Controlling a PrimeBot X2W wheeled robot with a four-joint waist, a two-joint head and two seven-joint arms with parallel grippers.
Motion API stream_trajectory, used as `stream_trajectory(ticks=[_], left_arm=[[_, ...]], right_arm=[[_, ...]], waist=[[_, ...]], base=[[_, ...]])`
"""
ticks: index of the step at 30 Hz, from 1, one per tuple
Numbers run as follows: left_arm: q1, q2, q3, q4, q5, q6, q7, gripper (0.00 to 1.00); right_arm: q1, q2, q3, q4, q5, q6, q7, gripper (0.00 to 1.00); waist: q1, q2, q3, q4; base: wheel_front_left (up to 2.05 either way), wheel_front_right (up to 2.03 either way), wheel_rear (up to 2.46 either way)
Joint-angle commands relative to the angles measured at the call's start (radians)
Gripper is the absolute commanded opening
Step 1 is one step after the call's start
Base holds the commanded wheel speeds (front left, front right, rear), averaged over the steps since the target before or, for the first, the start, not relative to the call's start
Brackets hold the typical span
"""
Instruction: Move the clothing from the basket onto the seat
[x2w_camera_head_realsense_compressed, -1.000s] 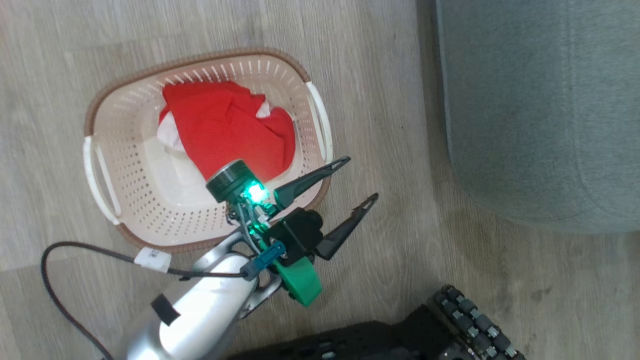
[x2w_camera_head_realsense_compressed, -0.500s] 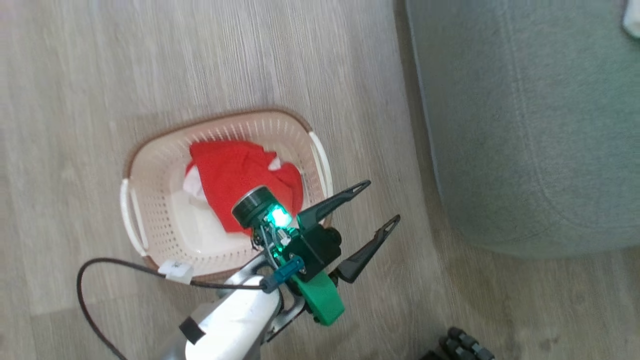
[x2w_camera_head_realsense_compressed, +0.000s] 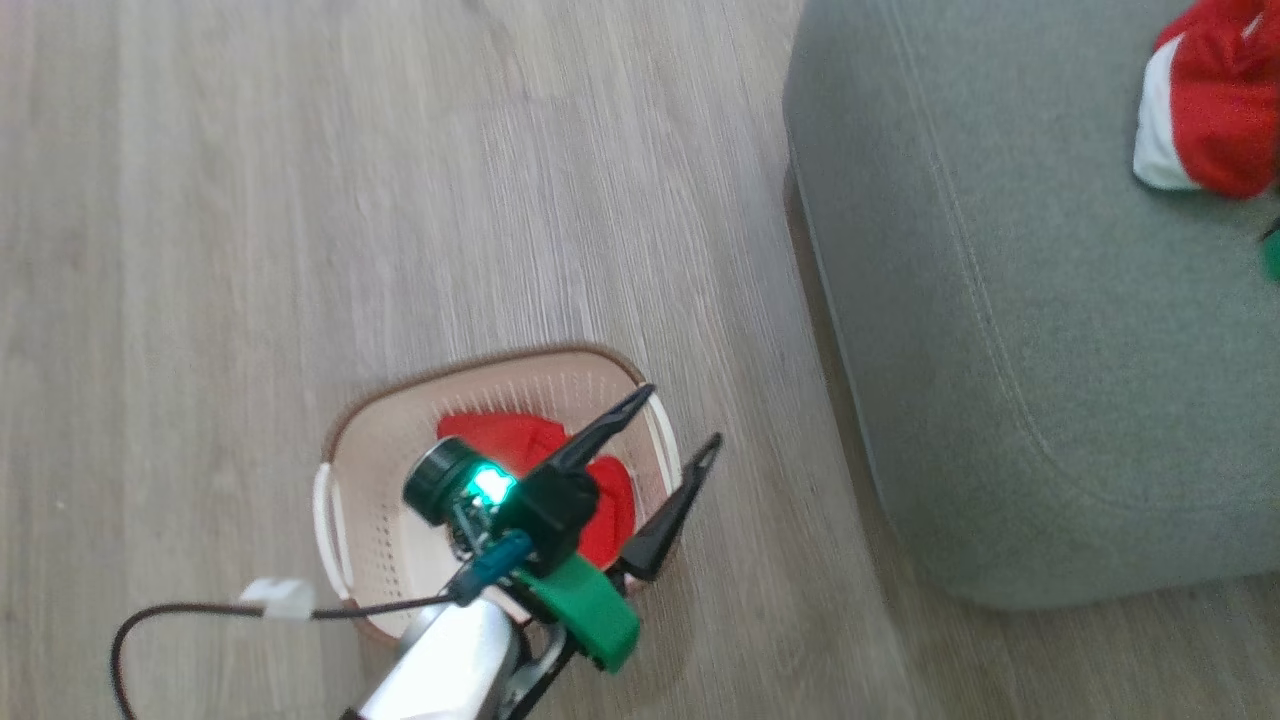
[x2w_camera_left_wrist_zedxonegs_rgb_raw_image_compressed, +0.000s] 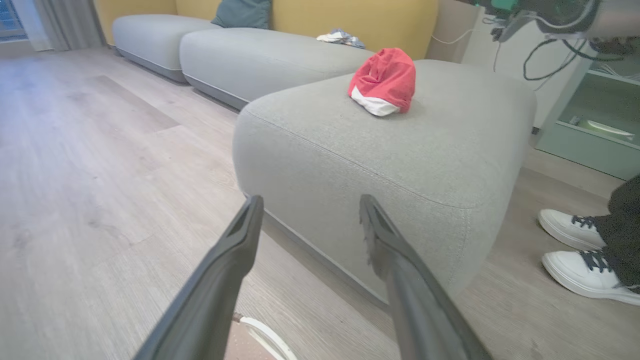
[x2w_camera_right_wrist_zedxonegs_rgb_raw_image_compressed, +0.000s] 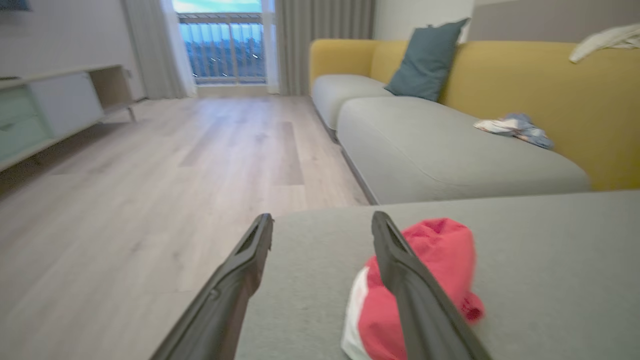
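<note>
Pale wood floor (x2w_camera_head_realsense_compressed: 300, 200) carries the basket (x2w_camera_head_realsense_compressed: 372, 480), with one red garment (x2w_camera_head_realsense_compressed: 500, 432) lying inside it; a second garment (x2w_camera_head_realsense_compressed: 1215, 110) sits on the seat (x2w_camera_head_realsense_compressed: 1000, 350) toward its far edge. My left gripper (x2w_camera_head_realsense_compressed: 680, 414) hangs over the basket's seat-side rim, fingers spread wide, empty. My right gripper (x2w_camera_right_wrist_zedxonegs_rgb_raw_image_compressed: 322, 216) hovers above the seat by that second garment, equally open, gripping nothing. Someone's white shoes (x2w_camera_left_wrist_zedxonegs_rgb_raw_image_compressed: 570, 232) stand beside the seat.

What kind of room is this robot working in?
Probably a home living room: a long yellow-backed sofa, a grey-green seat, a wood-look floor and a curtained balcony window.
</note>
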Motion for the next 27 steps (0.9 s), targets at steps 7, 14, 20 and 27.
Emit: stream_trajectory(ticks=[7, 14, 20, 27], left_arm=[[0.057, -0.014, 0.146, -0.041, 0.023, 0.064, -0.005, 1.00], [0.086, -0.015, 0.228, -0.052, 0.011, 0.129, -0.005, 1.00], [0.091, -0.016, 0.263, -0.072, -0.006, 0.186, -0.005, 1.00], [0.122, -0.016, 0.301, -0.106, -0.023, 0.290, -0.005, 1.00]], right_arm=[[0.215, 0.031, 0.038, -0.355, 0.111, 0.000, -0.010, 1.00], [0.379, 0.099, 0.041, -0.560, 0.047, 0.000, -0.011, 1.00], [0.501, 0.201, 0.010, -0.656, -0.084, 0.000, -0.011, 1.00], [0.631, 0.343, -0.053, -0.721, -0.173, 0.000, -0.011, 1.00]], waist=[[0.0002, -0.0001, -0.124, 0.055], [0.0002, -0.0001, -0.158, 0.097], [0.0002, -0.0001, -0.174, 0.129], [0.0002, -0.0001, -0.192, 0.143]], base=[[0.00, 0.00, 0.00], [0.00, 0.00, 0.00], [0.00, 0.00, 0.00], [0.00, 0.00, 0.00]])
